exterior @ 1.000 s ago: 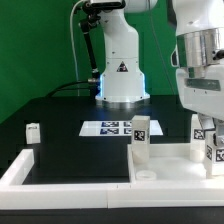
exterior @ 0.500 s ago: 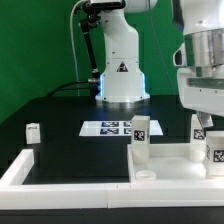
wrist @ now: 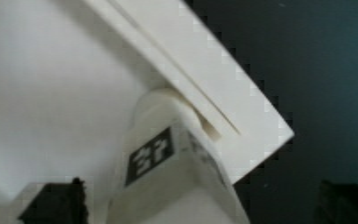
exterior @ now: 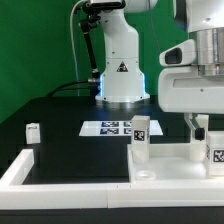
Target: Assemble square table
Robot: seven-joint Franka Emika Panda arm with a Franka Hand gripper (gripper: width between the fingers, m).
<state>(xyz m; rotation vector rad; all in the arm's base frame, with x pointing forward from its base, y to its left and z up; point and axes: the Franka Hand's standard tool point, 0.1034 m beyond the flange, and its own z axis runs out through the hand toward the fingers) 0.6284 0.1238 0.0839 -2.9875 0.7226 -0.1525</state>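
Fingers (wrist: 59, 200) spread wide, clamped on nothing. Both dark tips show in the wrist view, with a tagged leg (wrist: 163, 160) in line with the gap between them, its long axis running away from the camera. Exterior view: probably the same leg, upright at the square top (exterior: 165, 168)'s right end on the bench (exterior: 60, 150), just below the fingers. Judgement: a straight descent along that axis should bracket it. Second leg (exterior: 141, 130) stands upright, well apart toward the exterior view's left.
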